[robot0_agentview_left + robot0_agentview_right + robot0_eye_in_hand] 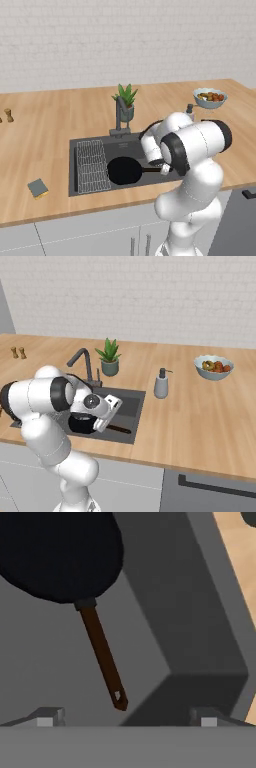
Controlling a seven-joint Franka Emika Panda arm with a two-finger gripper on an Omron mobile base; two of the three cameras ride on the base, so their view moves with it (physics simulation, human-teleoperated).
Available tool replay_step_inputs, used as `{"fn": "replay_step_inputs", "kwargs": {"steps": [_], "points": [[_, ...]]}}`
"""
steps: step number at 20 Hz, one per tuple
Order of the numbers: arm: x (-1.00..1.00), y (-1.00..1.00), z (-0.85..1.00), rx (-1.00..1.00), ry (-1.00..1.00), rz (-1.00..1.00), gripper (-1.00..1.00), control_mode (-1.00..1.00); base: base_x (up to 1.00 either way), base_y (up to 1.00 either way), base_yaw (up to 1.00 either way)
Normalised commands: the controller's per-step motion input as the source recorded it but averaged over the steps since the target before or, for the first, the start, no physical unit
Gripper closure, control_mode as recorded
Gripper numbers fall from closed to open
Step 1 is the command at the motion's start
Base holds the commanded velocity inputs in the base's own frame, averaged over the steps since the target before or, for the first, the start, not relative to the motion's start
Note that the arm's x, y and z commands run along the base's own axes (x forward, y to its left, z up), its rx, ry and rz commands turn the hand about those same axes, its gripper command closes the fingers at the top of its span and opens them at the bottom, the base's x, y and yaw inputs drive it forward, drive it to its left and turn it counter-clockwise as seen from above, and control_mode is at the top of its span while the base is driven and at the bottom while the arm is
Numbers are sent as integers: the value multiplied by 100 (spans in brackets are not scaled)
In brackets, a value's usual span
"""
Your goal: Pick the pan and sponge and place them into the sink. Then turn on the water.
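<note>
The black pan (125,170) lies flat in the dark sink (135,147), its long brown handle (102,657) pointing toward the basin's right wall. My gripper (127,717) hovers just above the handle's end, open, with nothing between its fingertips (50,714). From the right base view the pan (82,423) is partly hidden behind my hand. The sponge (38,188), dark on top with a yellow layer, rests on the counter left of the sink near the front edge. No water is in view at the faucet (120,112).
A wire rack (92,165) fills the sink's left side. Behind the sink stands a potted plant (127,102), and to the right of the sink a soap dispenser (161,383). A fruit bowl (214,366) sits at the back right, two small shakers (18,352) at the far left.
</note>
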Motion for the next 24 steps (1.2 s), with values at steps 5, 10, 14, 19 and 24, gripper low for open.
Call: {"fn": "replay_step_inputs", "kwargs": {"steps": [5,10,14,19,24], "points": [[38,-14,100,14,3,-9,-100,-100,0,0,0],[34,-13,100,16,0,-1,-100,-100,0,0,0],[15,-6,100,20,6,-1,-100,-100,0,0,0],[1,2,100,16,14,-9,-100,-100,0,0,0],[-10,2,100,14,20,-20,-100,-100,0,0,0]]}}
